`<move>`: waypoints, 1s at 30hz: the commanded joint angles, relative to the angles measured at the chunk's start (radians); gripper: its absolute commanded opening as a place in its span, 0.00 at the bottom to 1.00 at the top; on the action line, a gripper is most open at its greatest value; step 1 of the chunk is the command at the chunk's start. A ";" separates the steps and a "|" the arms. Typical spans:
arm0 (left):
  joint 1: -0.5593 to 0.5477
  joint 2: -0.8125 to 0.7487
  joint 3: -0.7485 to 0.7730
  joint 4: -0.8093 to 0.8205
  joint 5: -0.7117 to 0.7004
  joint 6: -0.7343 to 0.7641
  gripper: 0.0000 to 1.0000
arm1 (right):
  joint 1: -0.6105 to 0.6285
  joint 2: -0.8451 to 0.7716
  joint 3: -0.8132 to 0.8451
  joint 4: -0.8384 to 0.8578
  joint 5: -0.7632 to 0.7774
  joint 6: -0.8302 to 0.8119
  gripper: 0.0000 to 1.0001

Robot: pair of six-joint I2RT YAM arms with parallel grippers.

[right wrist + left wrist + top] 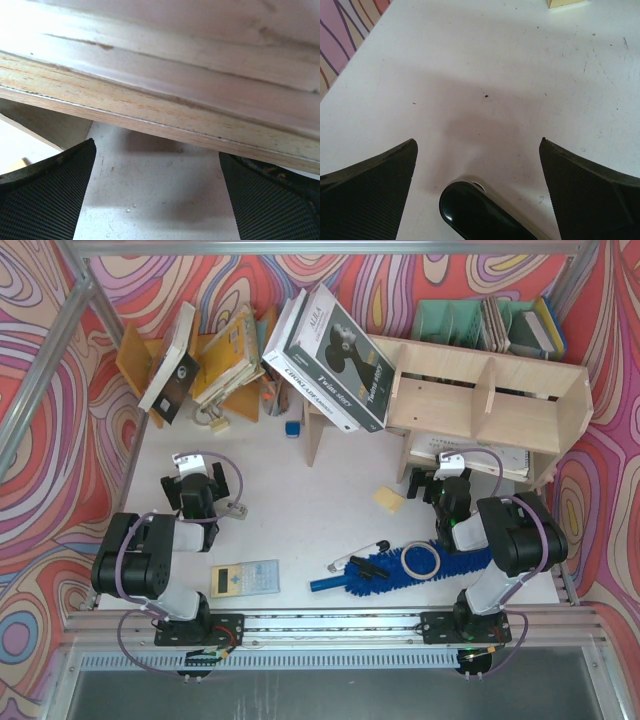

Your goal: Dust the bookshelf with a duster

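Top external view: the duster (380, 570) lay on the bench (290, 510) at lower middle, not picked up yet — left hand (477, 145) and right hand (157, 145) both gaped wide, empty. The next move likely needed a grab at its handle (325, 583).

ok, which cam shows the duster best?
Top external: the duster lies on the table at the near right, handle pointing left. Left wrist sees mostly table, right wrist the shelf edge; no duster in either.

top view bright, even light fr above, sharp. l wrist: soft shadow on white table (485, 125). r wrist: bookshelf (150, 107) very close, bit blurred, washed out at top.
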 commanded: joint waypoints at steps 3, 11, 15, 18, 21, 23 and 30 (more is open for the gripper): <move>0.003 -0.001 0.011 0.003 0.005 -0.006 0.98 | -0.007 0.004 0.028 0.035 0.015 -0.022 0.99; 0.004 -0.002 0.011 0.003 0.005 -0.006 0.98 | -0.007 0.004 0.028 0.034 0.015 -0.022 0.99; 0.004 0.000 0.011 0.004 0.005 -0.005 0.98 | -0.007 0.004 0.029 0.035 0.014 -0.020 0.99; 0.003 -0.007 -0.007 0.025 0.023 -0.001 0.98 | -0.006 0.002 0.025 0.037 0.018 -0.022 0.99; -0.003 -0.053 -0.055 0.078 0.066 0.023 0.98 | -0.007 -0.010 -0.008 0.087 -0.008 -0.038 0.99; -0.023 -0.106 -0.088 0.101 0.024 0.032 0.98 | -0.005 -0.026 -0.049 0.147 -0.038 -0.052 0.99; -0.177 -0.332 -0.079 -0.083 -0.155 0.099 0.98 | 0.024 -0.253 -0.070 -0.094 -0.015 -0.039 0.99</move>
